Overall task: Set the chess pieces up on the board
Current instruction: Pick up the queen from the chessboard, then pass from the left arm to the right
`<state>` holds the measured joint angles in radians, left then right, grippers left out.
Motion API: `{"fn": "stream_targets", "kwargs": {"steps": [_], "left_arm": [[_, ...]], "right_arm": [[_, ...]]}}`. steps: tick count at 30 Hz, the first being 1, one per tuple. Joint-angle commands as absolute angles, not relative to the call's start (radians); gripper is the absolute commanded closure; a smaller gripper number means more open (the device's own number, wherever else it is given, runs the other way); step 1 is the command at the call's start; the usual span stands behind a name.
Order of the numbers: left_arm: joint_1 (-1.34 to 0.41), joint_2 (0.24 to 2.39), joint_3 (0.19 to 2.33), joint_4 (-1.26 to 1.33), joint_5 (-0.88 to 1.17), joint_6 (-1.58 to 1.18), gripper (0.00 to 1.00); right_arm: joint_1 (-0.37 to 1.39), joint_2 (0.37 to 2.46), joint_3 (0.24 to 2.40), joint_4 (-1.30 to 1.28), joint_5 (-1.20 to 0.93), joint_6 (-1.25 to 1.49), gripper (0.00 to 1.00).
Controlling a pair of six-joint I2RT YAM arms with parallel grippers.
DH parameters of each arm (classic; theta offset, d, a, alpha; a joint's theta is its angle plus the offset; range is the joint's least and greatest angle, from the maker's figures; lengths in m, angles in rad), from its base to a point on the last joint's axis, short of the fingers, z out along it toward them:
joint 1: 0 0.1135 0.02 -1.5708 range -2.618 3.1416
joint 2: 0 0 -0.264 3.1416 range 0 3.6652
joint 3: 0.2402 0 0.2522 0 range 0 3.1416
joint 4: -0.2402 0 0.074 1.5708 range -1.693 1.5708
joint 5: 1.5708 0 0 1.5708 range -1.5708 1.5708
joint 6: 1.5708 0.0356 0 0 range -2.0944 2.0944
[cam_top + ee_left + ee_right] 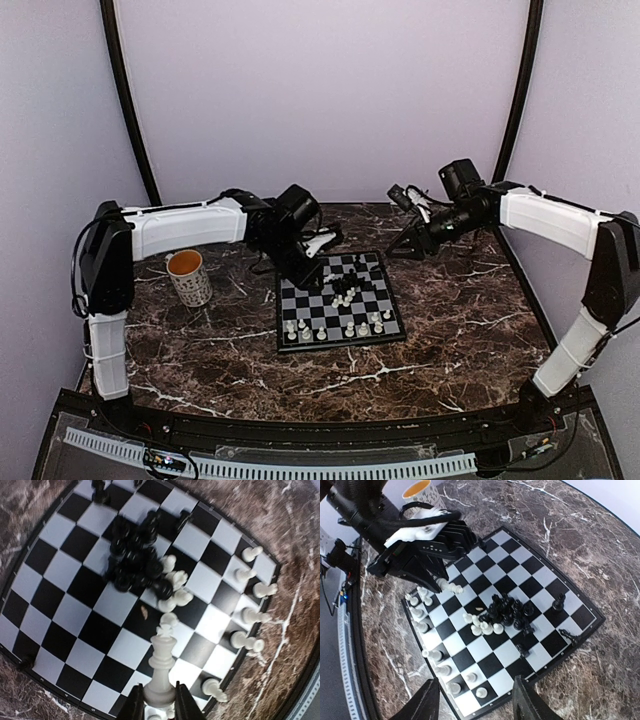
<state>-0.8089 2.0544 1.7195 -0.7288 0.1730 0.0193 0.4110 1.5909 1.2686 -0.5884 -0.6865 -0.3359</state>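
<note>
Dark marble counter [450,320], we are seeing the board [316,306] at its middle, left tool [159,696] clamping a white king [163,665] over the left side, right tool [476,681] gaping beyond the far right corner, black chess pieces [135,560] heaping mid-board, white ones [349,330] lining its near edge.

It was a robotics lab booth: plain pale walls [320,90] enclosed a dark marble-patterned table [450,330], and a left arm [180,228] and a right arm [550,220] were bolted at its near edge.
</note>
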Motion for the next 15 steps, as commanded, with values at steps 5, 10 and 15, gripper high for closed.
{"fn": "stream_targets", "kwargs": {"steps": [5, 10, 15], "left_arm": [[-0.828, 1.852, 1.610, -0.468, 0.339, -0.029, 0.93], [-0.848, 1.840, 1.603, -0.430, 0.369, -0.030, 0.92], [-0.856, 1.842, 1.604, -0.411, 0.379, -0.034, 0.92]], "right_arm": [[0.415, 1.776, 1.421, -0.552, -1.066, -0.093, 0.43], [0.429, 1.833, 1.432, -0.480, -1.192, 0.028, 0.36], [0.454, 1.859, 1.435, -0.453, -1.247, 0.058, 0.33]]}}
